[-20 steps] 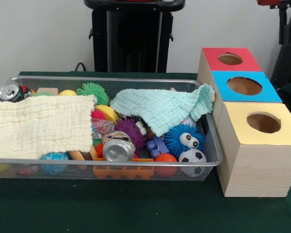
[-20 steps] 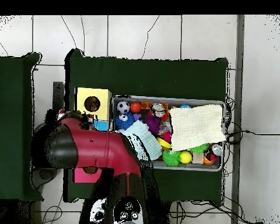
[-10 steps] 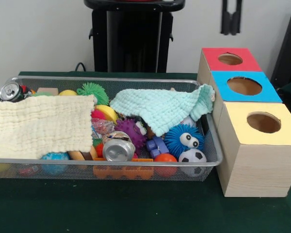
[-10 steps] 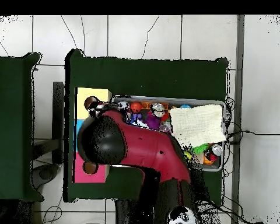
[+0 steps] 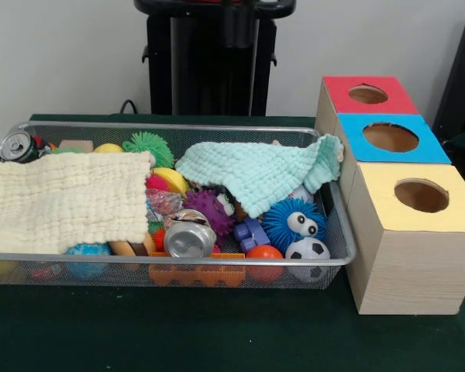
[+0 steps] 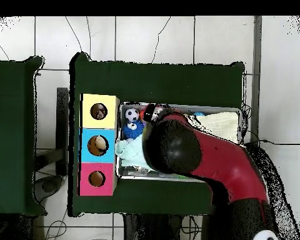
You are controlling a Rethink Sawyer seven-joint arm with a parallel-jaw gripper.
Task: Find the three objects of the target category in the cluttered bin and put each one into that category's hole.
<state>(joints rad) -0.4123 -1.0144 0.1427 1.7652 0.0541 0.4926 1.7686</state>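
From the front, the wire bin (image 5: 325, 252) holds a yellow cloth (image 5: 62, 200) on the left and a mint cloth (image 5: 260, 174) draped at the right rear, both hiding toys beneath; exposed near the front are a can (image 5: 188, 236), a purple spiky ball (image 5: 208, 209), a blue fuzzy ball (image 5: 293, 222) and a football (image 5: 308, 249), while red (image 5: 368, 94), blue (image 5: 390, 138) and yellow (image 5: 421, 196) boxes stand in a row just right of it, holes upward to receive drops. From overhead, the arm (image 6: 202, 156) spans the bin with its wrist end (image 6: 151, 112) above the toys near the football, judged positioned for searching. The gripper's state cannot be told, and no target category is identifiable, so the wanted items presumably lie in the bin.
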